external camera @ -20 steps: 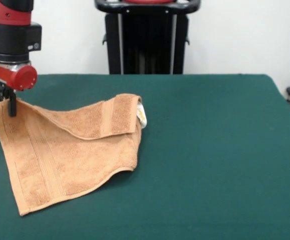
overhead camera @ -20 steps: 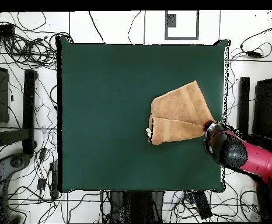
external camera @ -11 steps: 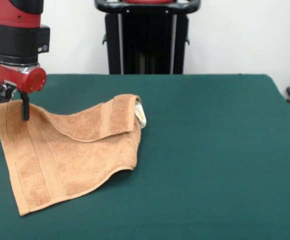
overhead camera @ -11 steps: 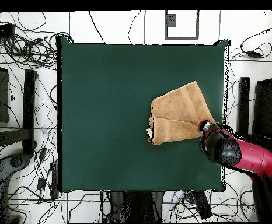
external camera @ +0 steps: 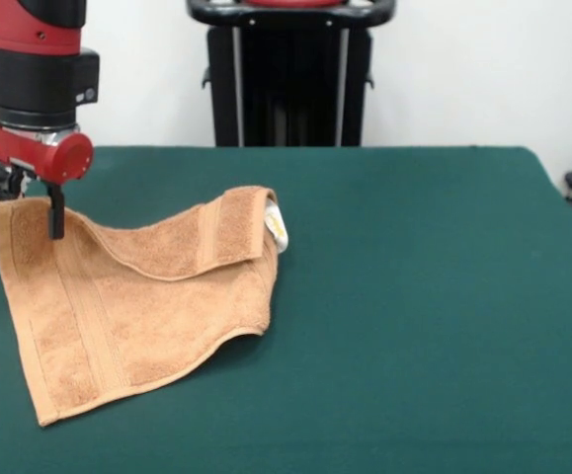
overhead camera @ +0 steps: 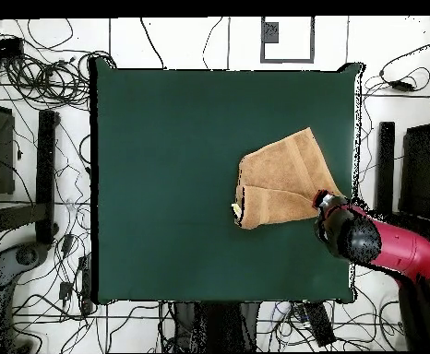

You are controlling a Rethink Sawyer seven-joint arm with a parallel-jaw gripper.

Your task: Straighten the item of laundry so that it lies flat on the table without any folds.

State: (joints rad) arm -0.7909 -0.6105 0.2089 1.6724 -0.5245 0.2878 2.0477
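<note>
Orange towel (external camera: pixel 118 296) half-folded at the green counter's (external camera: pixel 414 296) left end, seen from the front.
The pincer (external camera: pixel 55 212) pinches its raised far-left corner; the long axis runs from that edge toward the counter's middle, and the far strip is folded over, white label (external camera: pixel 280 229) showing.

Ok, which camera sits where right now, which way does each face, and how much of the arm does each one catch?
Front view: sits across the table, facing the pedestal; shows the towel and the arm's red-black wrist with the gripper at the towel's far left corner.
Overhead view: sits above, looking straight down on the whole table, with cables on the floor around it; the arm enters from lower right.
Shared: both show the towel, partly folded over itself, and the gripper at one corner; left and right are swapped between them.
</note>
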